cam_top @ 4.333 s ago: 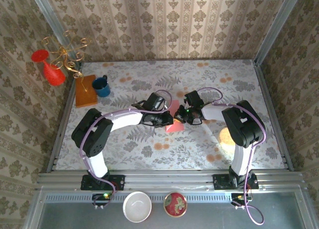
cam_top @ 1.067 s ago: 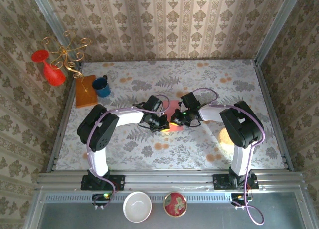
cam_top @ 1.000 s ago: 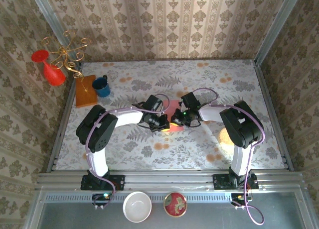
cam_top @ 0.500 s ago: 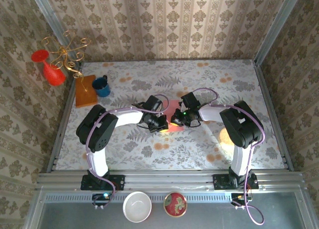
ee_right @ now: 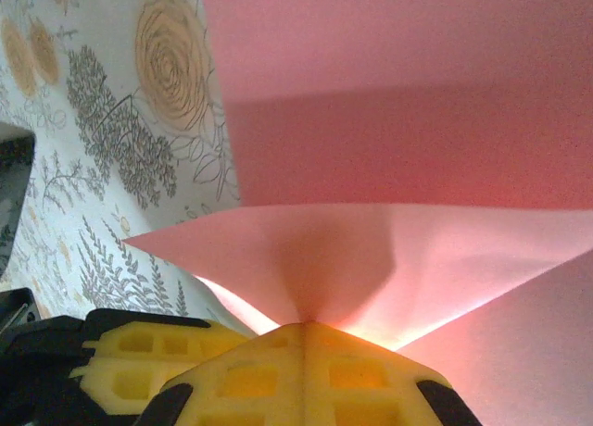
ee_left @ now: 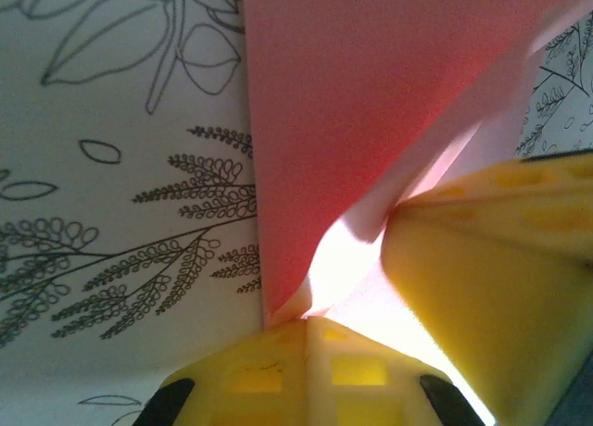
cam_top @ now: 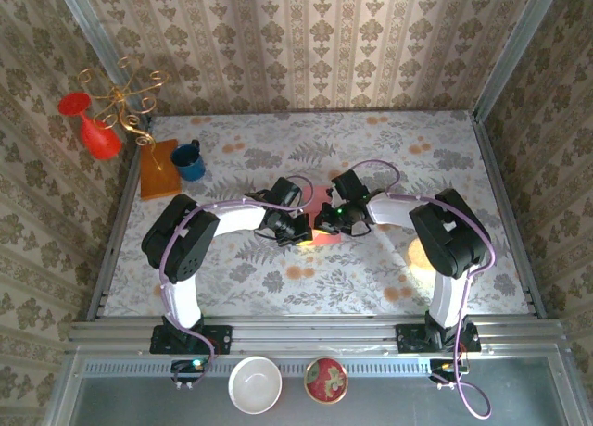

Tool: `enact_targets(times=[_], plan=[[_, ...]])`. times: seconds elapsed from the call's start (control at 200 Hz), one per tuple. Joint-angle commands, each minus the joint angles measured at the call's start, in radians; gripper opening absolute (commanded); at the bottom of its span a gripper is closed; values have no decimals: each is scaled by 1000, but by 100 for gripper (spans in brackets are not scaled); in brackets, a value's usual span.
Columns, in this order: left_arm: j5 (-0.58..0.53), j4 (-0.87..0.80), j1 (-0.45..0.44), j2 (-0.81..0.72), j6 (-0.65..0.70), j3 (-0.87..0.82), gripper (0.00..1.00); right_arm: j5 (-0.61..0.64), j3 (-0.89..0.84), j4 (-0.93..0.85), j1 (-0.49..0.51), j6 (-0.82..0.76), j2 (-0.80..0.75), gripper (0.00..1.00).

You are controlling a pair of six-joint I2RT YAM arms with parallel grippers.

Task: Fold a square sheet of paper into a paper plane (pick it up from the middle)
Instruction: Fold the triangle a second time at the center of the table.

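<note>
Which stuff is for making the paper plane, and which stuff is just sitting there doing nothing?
For the job: the pink square sheet of paper, partly folded; the left gripper and the right gripper, both pinching it.

Just lying about: blue mug, orange-brown board, red vase, gold wire stand, white bowl, red patterned bowl.
</note>
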Motion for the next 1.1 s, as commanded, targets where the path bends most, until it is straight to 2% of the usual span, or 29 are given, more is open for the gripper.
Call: enact_targets(times=[0.0,0.315,0.78,0.975,1.095], plan=[[-34,-93,12,32,-12,-13,1,-8,10,-31,8,-23,20,7],[-40,-109,19,31,-28,-40,1,26,31,-50,-43,-74,78,6],[-25,-80,36,35,-49,-105,0,5,76,9,-237,-109,131,6],[-18,-81,34,32,-35,-81,0,3,114,-1,-251,-118,106,6],[-15,-82,34,26,-22,-58,0,-8,85,8,-245,-118,27,6]])
